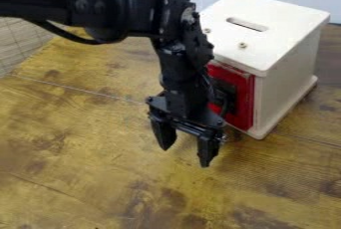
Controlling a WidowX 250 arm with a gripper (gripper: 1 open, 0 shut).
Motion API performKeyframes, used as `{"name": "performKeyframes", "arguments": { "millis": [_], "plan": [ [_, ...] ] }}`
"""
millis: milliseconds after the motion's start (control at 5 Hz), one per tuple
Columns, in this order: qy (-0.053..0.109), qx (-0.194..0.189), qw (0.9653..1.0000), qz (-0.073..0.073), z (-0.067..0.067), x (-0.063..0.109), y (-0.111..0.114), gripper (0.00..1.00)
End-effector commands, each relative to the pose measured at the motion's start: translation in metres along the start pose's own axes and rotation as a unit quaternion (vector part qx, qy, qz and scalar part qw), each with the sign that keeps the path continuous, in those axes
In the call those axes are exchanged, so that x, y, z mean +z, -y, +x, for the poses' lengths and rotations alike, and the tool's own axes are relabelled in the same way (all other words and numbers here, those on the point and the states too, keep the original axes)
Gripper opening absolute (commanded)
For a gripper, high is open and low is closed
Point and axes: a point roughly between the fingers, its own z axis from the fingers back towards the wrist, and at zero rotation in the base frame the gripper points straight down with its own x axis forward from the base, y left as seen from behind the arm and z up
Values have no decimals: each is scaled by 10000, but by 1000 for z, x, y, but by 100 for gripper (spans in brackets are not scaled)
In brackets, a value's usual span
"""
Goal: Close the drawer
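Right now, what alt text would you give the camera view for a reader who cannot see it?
A black robot arm's gripper, fingers apart and pointing down, hangs in front of a red drawer pushed nearly flush into a cream-white wooden box with a slotted top, on a worn wooden table.

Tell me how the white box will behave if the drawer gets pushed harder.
The white box looks like light wood standing loose on the table, so it may slide. It is squat, so probably won't tip. The drawer is nearly in.
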Motion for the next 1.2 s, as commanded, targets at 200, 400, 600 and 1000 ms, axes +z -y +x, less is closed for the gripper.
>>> {"name": "performKeyframes", "arguments": {
  "millis": [200,400,600,1000],
  "plan": [
    [498,69,9987,44,15,22,7,100],
    [506,236,9984,61,12,29,9,100],
    [517,409,9978,83,9,35,10,100],
    [521,463,9975,98,7,34,3,100]
  ]
}}
